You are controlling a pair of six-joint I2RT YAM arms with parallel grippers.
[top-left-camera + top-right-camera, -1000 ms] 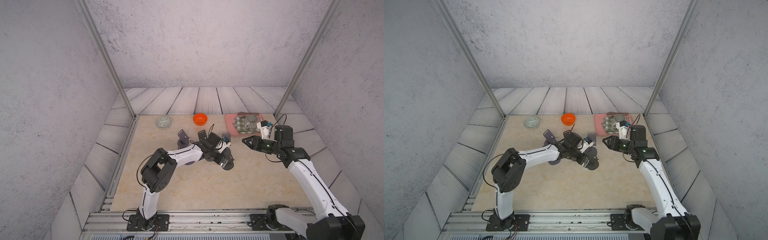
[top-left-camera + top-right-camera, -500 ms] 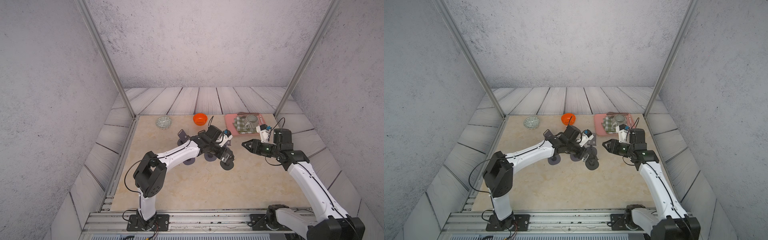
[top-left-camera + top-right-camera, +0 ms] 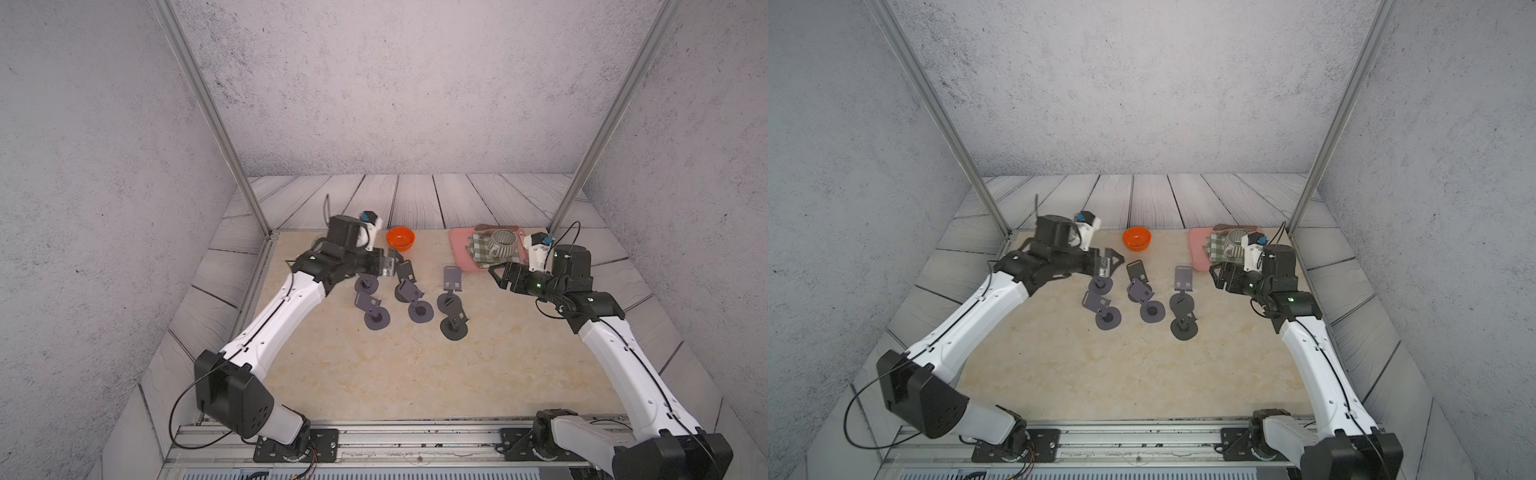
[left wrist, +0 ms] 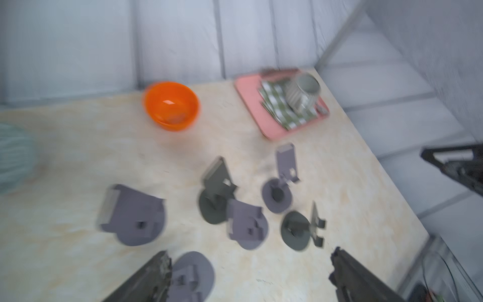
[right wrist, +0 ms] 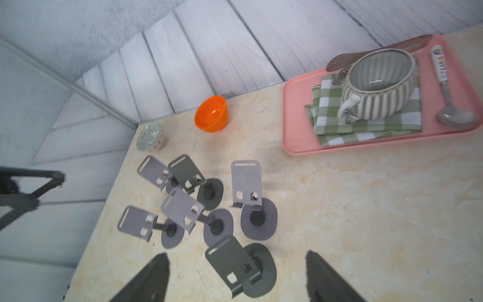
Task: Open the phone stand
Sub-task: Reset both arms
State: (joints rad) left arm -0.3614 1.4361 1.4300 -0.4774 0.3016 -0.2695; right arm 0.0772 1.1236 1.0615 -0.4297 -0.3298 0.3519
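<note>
Several grey phone stands are clustered mid-table, each with its plate raised off its round base. The dark one [image 3: 454,326] [image 3: 1183,324] [image 5: 235,266] stands nearest the front, and nothing touches it. A lighter stand [image 3: 451,286] is just behind it. My right gripper [image 3: 498,277] [image 3: 1216,277] [image 5: 236,258] hovers open to the right of the cluster, its jaws wide apart and empty. At the cluster's back-left edge my left gripper [image 3: 390,264] [image 3: 1109,264] [image 4: 248,261] is open and empty above a light stand [image 4: 190,277]. The left wrist view is blurred.
An orange bowl [image 3: 400,238] [image 5: 212,113] sits at the back. A pink tray [image 3: 457,245] [image 5: 295,117] at the back right carries a checked cloth, a ribbed mug [image 5: 379,86] and a spoon. A small patterned cup [image 5: 151,136] is in the back-left corner.
My left arm has drawn back from the dark front stand to the cluster's back-left edge. My right gripper's jaws have spread wide, with the arm staying roughly in place.
</note>
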